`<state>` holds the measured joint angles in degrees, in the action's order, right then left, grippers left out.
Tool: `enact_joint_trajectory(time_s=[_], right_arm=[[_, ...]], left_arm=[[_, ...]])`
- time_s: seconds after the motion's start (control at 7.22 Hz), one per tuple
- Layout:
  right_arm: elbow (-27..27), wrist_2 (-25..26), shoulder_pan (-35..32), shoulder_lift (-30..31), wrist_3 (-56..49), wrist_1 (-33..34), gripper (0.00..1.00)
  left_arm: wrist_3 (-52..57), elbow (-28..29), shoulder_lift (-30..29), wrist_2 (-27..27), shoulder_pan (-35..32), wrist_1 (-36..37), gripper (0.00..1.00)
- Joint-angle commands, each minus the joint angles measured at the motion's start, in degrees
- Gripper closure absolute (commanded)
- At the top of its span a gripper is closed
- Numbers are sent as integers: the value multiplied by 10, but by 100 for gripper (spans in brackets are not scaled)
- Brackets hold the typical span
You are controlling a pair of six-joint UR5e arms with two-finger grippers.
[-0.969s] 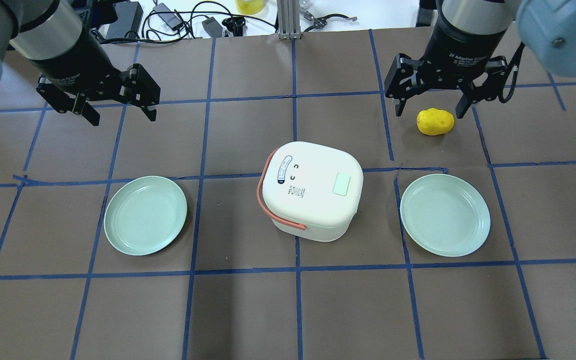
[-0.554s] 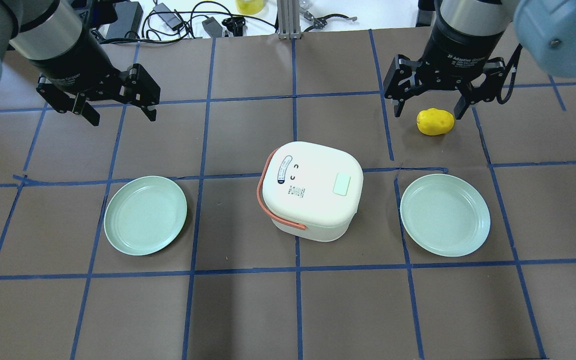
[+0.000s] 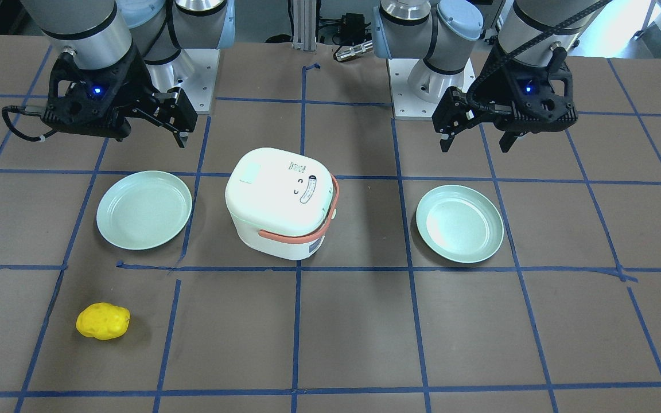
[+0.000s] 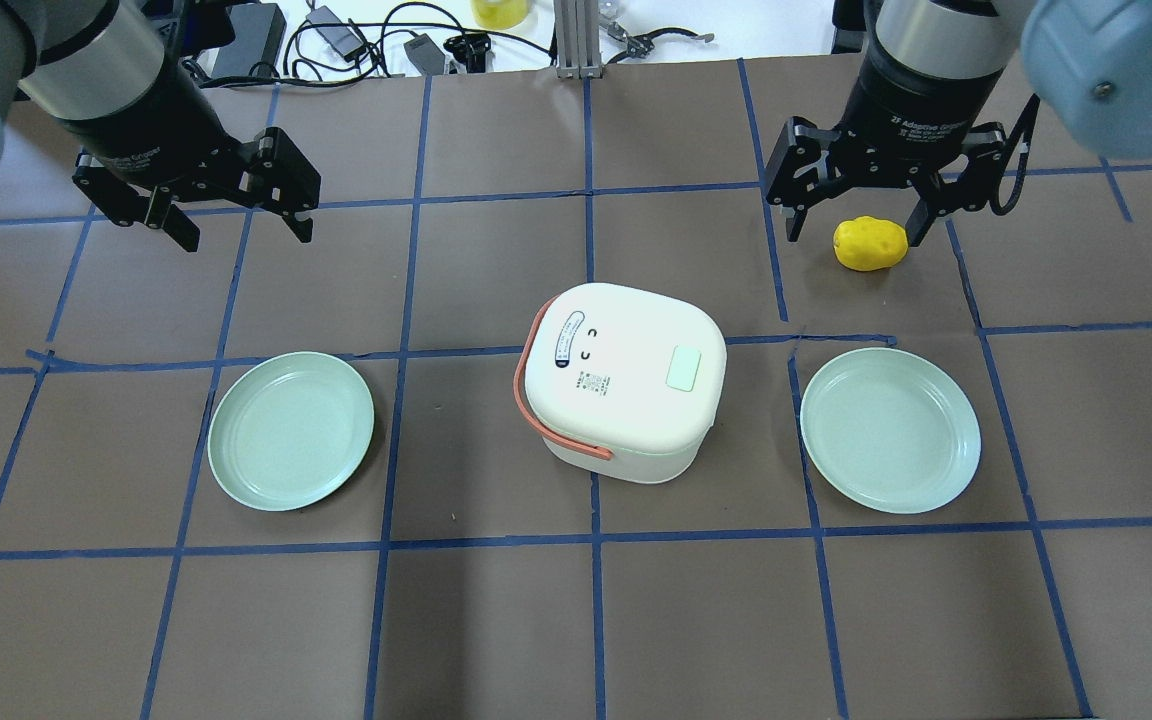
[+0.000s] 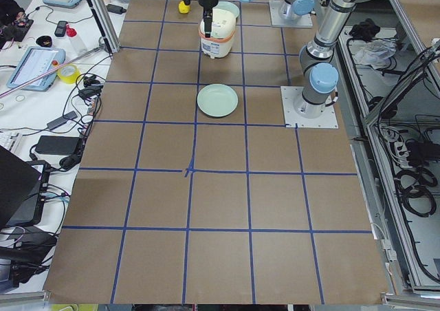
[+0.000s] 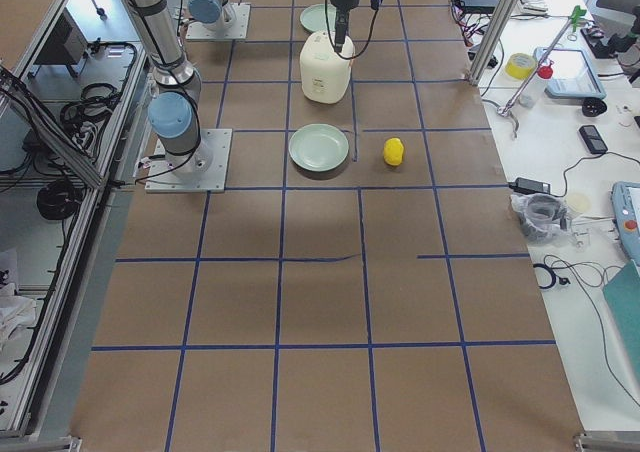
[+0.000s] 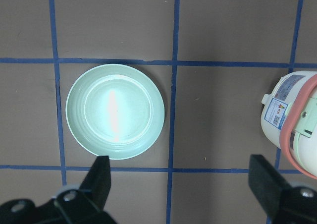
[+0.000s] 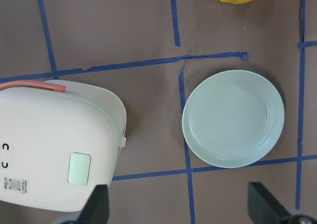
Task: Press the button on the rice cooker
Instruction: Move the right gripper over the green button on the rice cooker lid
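The white rice cooker point(image 4: 621, 375) stands closed at the table's middle, with a coral handle band and black lid markings. A pale green rectangular button point(image 4: 684, 368) is on its lid, toward my right side. The cooker also shows in the front view point(image 3: 279, 198) and at the edges of both wrist views point(image 8: 54, 144) point(image 7: 292, 120). My left gripper point(image 4: 244, 238) hovers open and empty at the far left, apart from the cooker. My right gripper point(image 4: 856, 235) hovers open and empty at the far right, on the near side of a yellow lump. The inner pot is hidden.
Two pale green plates lie left point(image 4: 291, 430) and right point(image 4: 891, 430) of the cooker. A yellow potato-like lump point(image 4: 871, 243) lies beyond the right plate. Cables and gear sit past the table's far edge point(image 4: 366, 40).
My right gripper has drifted slightly, still open. The left gripper, cooker, plates and lump have not moved.
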<state>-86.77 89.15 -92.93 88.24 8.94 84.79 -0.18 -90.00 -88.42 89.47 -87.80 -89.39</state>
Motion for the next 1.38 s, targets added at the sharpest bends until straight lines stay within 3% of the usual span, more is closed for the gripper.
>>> enact_joint_trajectory(time_s=[0.0, 0.14, 0.28, 0.42, 0.55, 0.69, 1.25], right_arm=[[-3, -6, -2, 0, 2, -1, 0], [-8, -7, -2, 0, 4, 4, 19], [-9, -8, -3, 0, 9, 6, 60], [-9, -27, -6, -1, 32, 5, 92], [-10, -69, -8, -6, 63, 6, 100], [-16, -91, -9, -8, 84, 6, 100], [-52, -114, -61, -31, 132, 59, 100]], left_arm=[[0, 0, 0, 0, 0, 0, 0], [0, 0, 0, 0, 0, 0, 0], [0, 0, 0, 0, 0, 0, 0], [0, -1, 0, 0, 0, 0, 0], [0, 0, 0, 0, 0, 0, 0], [0, 0, 0, 0, 0, 0, 0], [0, 0, 0, 0, 0, 0, 0]])
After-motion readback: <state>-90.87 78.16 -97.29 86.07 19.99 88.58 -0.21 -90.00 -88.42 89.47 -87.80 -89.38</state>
